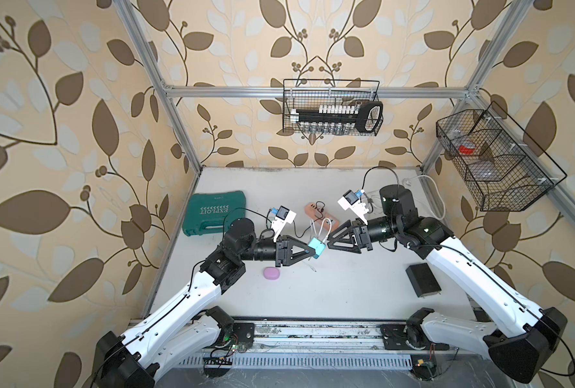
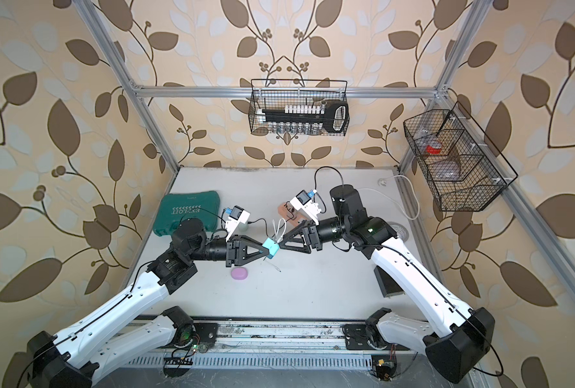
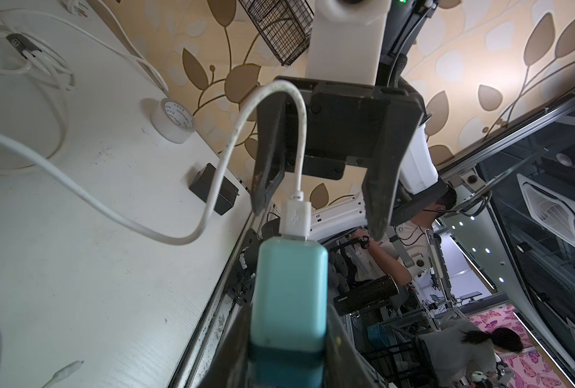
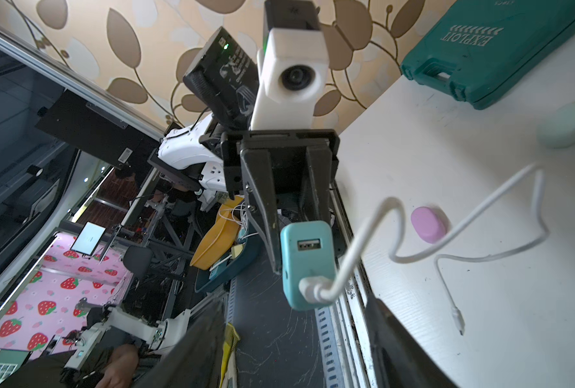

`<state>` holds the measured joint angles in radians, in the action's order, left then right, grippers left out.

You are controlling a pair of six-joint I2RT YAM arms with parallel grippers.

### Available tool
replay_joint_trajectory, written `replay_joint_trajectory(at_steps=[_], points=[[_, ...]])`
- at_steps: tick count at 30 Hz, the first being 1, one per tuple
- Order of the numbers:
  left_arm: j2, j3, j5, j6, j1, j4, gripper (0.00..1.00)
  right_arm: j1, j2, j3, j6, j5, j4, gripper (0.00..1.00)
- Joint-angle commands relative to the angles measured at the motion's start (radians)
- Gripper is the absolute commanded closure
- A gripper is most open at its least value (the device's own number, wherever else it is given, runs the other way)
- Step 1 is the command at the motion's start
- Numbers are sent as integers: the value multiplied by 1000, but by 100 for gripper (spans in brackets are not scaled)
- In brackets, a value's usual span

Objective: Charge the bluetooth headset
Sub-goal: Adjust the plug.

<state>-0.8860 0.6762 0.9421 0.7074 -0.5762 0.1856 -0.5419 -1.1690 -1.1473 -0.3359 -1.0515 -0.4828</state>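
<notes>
White worktop under leaf-patterned walls: left jaws are clamped on the teal charger; right jaws stand open about its white cable, gripping nothing. The purple headset case lies at the charger's 7 o'clock. Advancing, the right jaws may snag the loop and yank the plug out.

On the surface, the tool case lies back left, the power strip behind centre, the earbud case front left and the box front right. Above mid-surface, the USB charger sits between the left pincer and the right pincer.
</notes>
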Motion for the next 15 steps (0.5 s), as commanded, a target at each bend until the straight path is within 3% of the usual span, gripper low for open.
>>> replay_joint_trajectory(at_steps=[1, 15], points=[[-6, 39, 46, -3, -2, 57, 100, -29, -23, 4, -10, -22, 47, 33], [-5, 39, 63, -3, -11, 48, 100, -99, -84, -50, -23, -42, 67, 50]])
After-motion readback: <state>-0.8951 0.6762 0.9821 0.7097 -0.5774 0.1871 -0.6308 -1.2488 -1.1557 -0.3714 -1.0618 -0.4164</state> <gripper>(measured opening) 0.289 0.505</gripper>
